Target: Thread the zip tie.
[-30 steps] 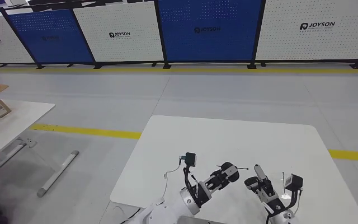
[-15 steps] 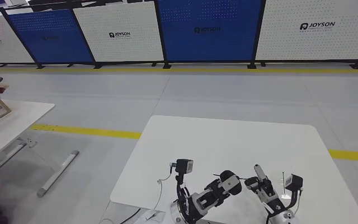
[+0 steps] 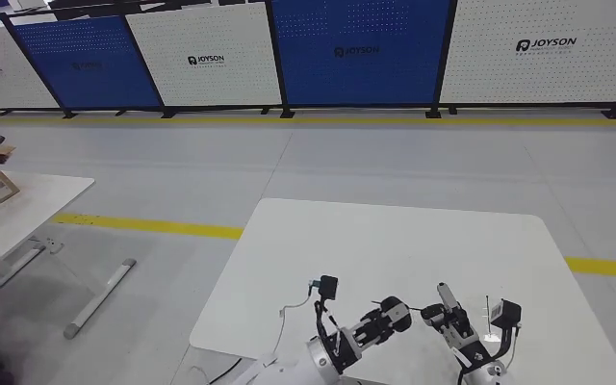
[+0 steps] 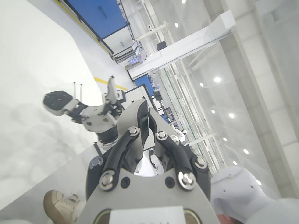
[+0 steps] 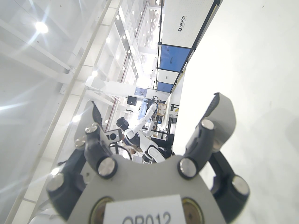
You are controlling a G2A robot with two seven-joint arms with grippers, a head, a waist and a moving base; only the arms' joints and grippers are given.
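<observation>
Left gripper (image 4: 147,108) tight on zip tie (image 3: 417,309)

Matt grey fingers (image 4: 136,113), glossy metal screws (image 4: 160,135)
Ribbed black pads (image 4: 144,127) are lining the left gripper (image 4: 147,111); the smooth white table (image 3: 385,241) beneath is looking matt.

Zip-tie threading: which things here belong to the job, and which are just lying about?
Job:
left gripper, shut, on a zip tie
right gripper, open
white table that both work over

Lying about:
second table off to the side
partition panels behind
</observation>
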